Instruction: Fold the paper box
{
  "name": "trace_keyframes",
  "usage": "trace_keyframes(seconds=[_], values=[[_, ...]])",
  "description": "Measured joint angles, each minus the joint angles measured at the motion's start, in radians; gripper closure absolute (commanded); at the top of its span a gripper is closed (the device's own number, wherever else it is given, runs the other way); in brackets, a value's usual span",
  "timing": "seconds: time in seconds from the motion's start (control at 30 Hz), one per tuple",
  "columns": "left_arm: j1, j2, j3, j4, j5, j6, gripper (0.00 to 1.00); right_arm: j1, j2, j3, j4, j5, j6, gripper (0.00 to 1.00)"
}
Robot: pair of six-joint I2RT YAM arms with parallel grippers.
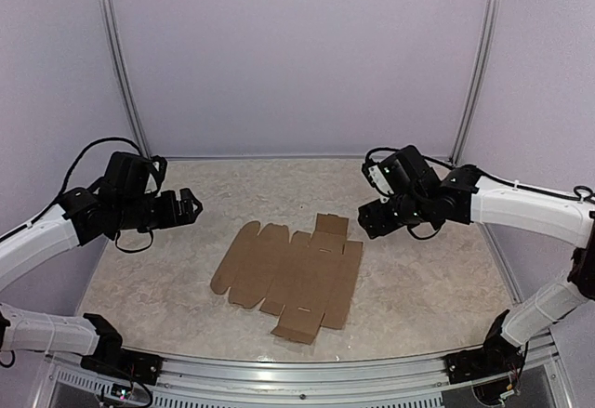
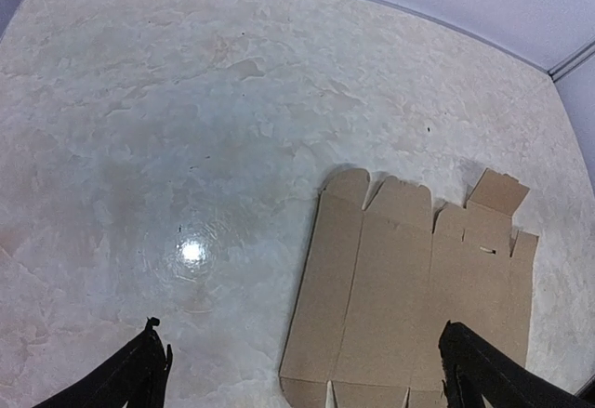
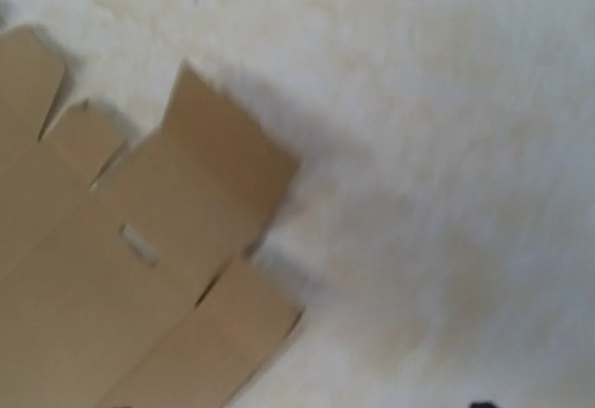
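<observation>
Bright, even light; glare on table [image 2: 192,252]; right-wrist view blurred.

Top camera looks down from high at the near edge across the whole tabletop [image 1: 167,287]. Both wrist cameras peer down, the right closer, blurred; all three share the paper box [image 1: 288,273].

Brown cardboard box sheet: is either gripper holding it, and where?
Nothing is held. The flat brown cardboard sheet lies untouched on the marbled table, left gripper and right gripper both clear of it.
</observation>
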Motion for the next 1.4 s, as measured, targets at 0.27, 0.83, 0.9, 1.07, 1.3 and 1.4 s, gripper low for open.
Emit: trace_keyframes(seconds=[0.27,0.83,0.9,1.07,1.3,1.4], values=[[-0.004,0.001,0.004,0.024,0.000,0.004,0.01,-0.032,-0.139,-0.282,0.122,-0.298,0.280,0.27],[-0.019,0.024,0.020,0.041,0.011,0.013,0.01,-0.032,-0.152,-0.712,0.660,-0.670,0.826,0.35],[-0.020,0.024,0.020,0.041,0.013,0.014,0.01,-0.032,-0.120,-0.732,0.737,-0.689,0.865,0.37],[-0.022,0.021,0.020,0.041,0.012,0.014,0.01,-0.029,-0.033,-0.787,0.888,-0.716,0.951,0.39],[-0.026,0.019,0.020,0.040,0.011,0.014,0.01,-0.005,0.087,-0.795,1.098,-0.739,1.032,0.42],[-0.026,0.019,0.020,0.040,0.011,0.014,0.01,0.001,0.131,-0.802,1.184,-0.743,1.059,0.43]])
